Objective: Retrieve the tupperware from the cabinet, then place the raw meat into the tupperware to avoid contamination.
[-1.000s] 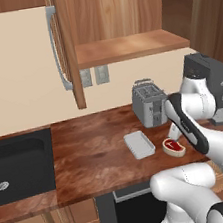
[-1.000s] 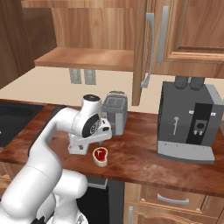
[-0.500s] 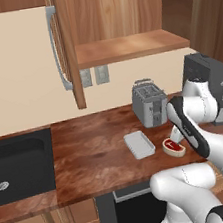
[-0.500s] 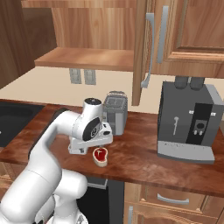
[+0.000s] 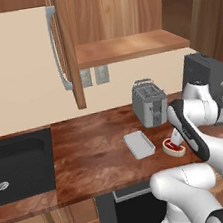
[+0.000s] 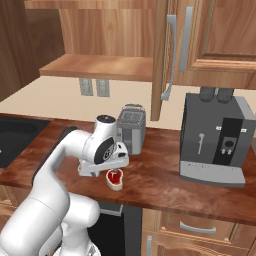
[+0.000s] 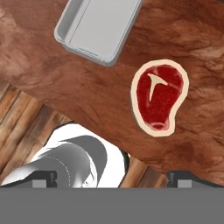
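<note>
Op: Status of the gripper (image 6: 116,167) and the target?

Tech: You have the jaws spread fully wide, nothing between them; the hand hangs just above the raw meat (image 7: 159,97), which lies flat on the wooden counter (image 5: 95,156). The tupperware (image 5: 139,144) sits on that counter too, just beside the meat on the sink (image 5: 18,168) side, w/ the toaster (image 5: 149,102) behind both. The cabinet (image 5: 119,49) door stands open; its shelf looks bare.

Op: Risks from here?

Tech: 3 to watch, all judgement. 1: the steak is thin and flat; if you close too high the fingers likely meet over it and grab nothing; if too low they may scrape the counter. 2: in the hand view the meat lies off to 1 side of the fingertip line, so an uncorrected descent could pinch only the fat rim and let it slip out. 3: the container has low walls and looks light; a drop from a poor angle could nudge it or leave the meat hanging over the edge.

Op: Meat appearance?

Tech: Red centre w/ a pale T-shaped streak; cream-white fat rim all round; roughly heart-shaped; smaller than the tub.
</note>
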{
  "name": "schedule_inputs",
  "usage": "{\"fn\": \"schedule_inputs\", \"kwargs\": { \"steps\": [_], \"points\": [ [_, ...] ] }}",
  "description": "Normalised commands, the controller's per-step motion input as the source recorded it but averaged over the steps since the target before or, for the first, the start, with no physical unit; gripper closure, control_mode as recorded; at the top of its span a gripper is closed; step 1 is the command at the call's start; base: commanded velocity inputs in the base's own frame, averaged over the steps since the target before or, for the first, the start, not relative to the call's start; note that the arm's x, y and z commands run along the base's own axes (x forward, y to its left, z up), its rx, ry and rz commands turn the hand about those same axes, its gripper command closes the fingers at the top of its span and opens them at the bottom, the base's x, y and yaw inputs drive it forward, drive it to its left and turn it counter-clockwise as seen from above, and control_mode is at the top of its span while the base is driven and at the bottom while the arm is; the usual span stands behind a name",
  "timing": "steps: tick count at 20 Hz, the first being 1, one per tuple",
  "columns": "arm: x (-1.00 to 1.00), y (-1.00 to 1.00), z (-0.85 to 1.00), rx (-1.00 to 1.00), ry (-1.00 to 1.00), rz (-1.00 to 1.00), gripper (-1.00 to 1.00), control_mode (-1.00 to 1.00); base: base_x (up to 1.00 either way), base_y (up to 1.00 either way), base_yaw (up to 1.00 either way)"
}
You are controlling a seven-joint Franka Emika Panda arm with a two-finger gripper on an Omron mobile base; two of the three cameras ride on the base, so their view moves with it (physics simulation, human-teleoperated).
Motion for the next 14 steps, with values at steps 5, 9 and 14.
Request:
{"fn": "schedule_inputs", "kwargs": {
  "steps": [5,9,14],
  "points": [
    [0.09,-0.06,-0.04,0.00,0.00,0.00,-1.00,-1.00,0.00,0.00,0.00],
    [0.08,-0.11,-0.06,0.00,0.00,0.00,-1.00,-1.00,0.00,0.00,0.00],
    [0.01,-0.11,-0.12,0.00,0.00,0.00,-1.00,-1.00,0.00,0.00,0.00]
  ]
}}
